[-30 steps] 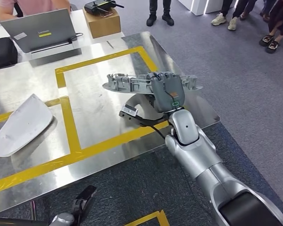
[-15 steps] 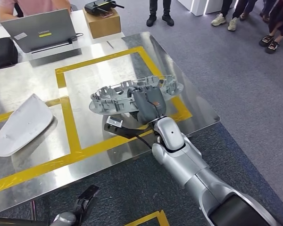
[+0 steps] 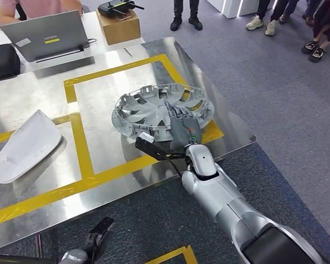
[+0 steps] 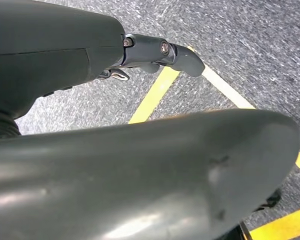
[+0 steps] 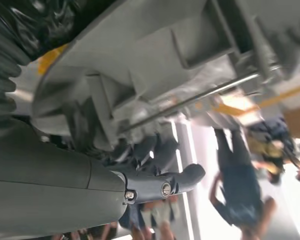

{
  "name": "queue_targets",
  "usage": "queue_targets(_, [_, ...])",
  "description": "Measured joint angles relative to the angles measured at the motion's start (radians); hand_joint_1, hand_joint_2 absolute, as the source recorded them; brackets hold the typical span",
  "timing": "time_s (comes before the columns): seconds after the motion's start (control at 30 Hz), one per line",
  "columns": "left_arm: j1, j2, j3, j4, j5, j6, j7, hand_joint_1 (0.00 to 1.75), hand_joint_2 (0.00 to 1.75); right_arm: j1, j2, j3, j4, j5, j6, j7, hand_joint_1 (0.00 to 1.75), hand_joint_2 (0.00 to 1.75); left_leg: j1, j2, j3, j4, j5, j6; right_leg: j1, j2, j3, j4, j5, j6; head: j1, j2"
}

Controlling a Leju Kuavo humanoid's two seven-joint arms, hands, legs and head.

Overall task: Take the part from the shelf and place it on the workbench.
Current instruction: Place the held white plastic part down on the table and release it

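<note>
The part is a silver, spoked wheel cover (image 3: pixel 155 107). It hangs tilted just over the steel workbench (image 3: pixel 109 140), inside the yellow-taped square, with its ribbed inner face turned up. My right hand (image 3: pixel 182 132) grips its near rim from the table's front edge. Up close, the cover's ribs (image 5: pixel 160 55) lie against that hand, with dark fingers (image 5: pixel 167 186) beneath. I cannot tell whether the cover touches the table. My left hand (image 3: pixel 94 237) hangs low below the table's front edge, holding nothing, with a finger (image 4: pixel 167 50) stretched out over the carpet.
A white curved panel (image 3: pixel 26 146) lies on the left of the workbench. At the back stand a laptop (image 3: pixel 47 36), a black bag (image 3: pixel 3 60) and a cardboard box (image 3: pixel 120 25). A person sits behind the laptop. Other people's feet (image 3: pixel 275 22) are on the carpet, far right.
My right hand has moved left and nearer with the wheel cover and turned it. The cover went from edge-on and level to tilted, inner face showing, and lower over the table.
</note>
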Motion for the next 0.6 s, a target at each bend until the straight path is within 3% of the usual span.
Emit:
queue_targets(0.27, [0.011, 0.009, 0.014, 0.0, 0.006, 0.01, 0.0, 0.0, 0.0, -0.028, -0.004, -0.071, 0.027, -0.103, 0.12, -0.018, 0.0, 0.0, 0.0, 0.0, 0.0, 0.0, 0.0, 0.0, 0.0, 0.0, 0.0, 0.0, 0.0, 0.0, 0.0, 0.0])
queue_targets(0.6, [0.012, 0.011, 0.026, 0.001, 0.0, 0.009, -0.001, 0.0, 0.0, -0.07, -0.004, -0.082, 0.0, -0.09, 0.138, -0.051, 0.0, 0.0, 0.0, 0.0, 0.0, 0.0, 0.0, 0.0, 0.0, 0.0, 0.0, 0.0, 0.0, 0.0, 0.0, 0.0])
